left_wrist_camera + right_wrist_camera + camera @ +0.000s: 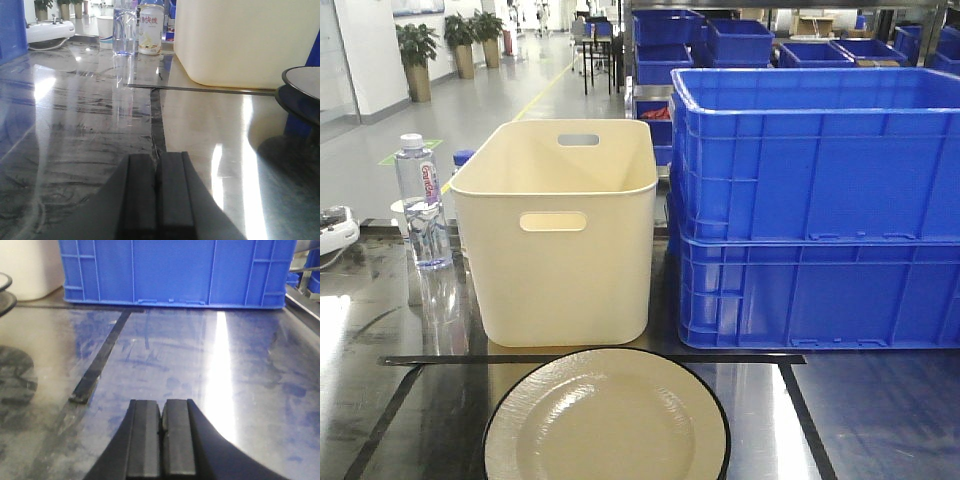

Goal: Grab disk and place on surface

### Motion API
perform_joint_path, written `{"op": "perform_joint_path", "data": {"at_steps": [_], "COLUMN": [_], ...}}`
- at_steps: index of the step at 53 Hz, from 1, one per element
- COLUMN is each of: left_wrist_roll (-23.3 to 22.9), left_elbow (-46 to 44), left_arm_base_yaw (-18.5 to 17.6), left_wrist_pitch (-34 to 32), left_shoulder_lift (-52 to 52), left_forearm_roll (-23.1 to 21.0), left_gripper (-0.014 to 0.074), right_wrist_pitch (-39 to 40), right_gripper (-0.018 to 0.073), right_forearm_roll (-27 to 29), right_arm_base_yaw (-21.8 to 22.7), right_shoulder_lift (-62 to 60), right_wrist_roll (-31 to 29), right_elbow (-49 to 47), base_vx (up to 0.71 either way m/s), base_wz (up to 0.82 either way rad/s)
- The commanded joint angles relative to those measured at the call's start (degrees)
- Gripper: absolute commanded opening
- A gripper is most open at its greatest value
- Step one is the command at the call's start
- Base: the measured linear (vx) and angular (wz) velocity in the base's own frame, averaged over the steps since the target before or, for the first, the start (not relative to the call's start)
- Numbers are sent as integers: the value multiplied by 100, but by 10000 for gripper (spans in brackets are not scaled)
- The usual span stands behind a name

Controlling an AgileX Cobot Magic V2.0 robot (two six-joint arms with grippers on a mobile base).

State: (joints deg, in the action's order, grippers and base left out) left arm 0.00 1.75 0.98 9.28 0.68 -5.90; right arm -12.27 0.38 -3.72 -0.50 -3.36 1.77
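**Disk raised above the worktop, both claws empty**

Disk [607, 418] lies nearest the front camera, a cream plate with a dark rim, held up on a dark support above the rectangle of black tape [590, 359] on the glossy worktop [860, 420]. Its lower edge is cut off by the frame. Seen from the left claw [157, 190], the disk sits ahead and to the right, only its rim showing at the picture's edge. It looks raised above its own dark reflection there. From the right claw [162, 440] it is ahead and to the left, again just a sliver at the frame edge.

Both claws have their fingers pressed together with nothing between them, and each hovers low over bare worktop, apart from the disk.

Judging by how things lie, the placing does not look done: the disk is still raised above the worktop and neither claw touches it. What is left is grabbing the disk and placing it on the surface.

Beyond the disk stands a cream bin [560, 230], and to its right blue crates [815, 210], stacked. A bottle [422, 200] stands ahead and left of the left claw, beside the bin. The bin's inside is mostly hidden, so what it holds cannot be told.
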Motion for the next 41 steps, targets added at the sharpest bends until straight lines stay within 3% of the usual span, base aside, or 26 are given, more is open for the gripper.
{"op": "perform_joint_path", "data": {"at_steps": [1, 41], "left_wrist_roll": [-35, -35], "left_elbow": [-113, -113], "left_arm_base_yaw": [4, 4], "left_wrist_pitch": [-471, -471], "left_shoulder_lift": [26, 26], "left_forearm_roll": [11, 11], "left_gripper": [-8, -8], "right_wrist_pitch": [570, 491], "right_gripper": [-8, -8], "right_forearm_roll": [2, -5], "right_arm_base_yaw": [38, 38], "right_shoulder_lift": [-65, -64], "right_wrist_roll": [5, 5], "right_elbow": [39, 39], "base_vx": [0, 0], "base_wz": [0, 0]}}
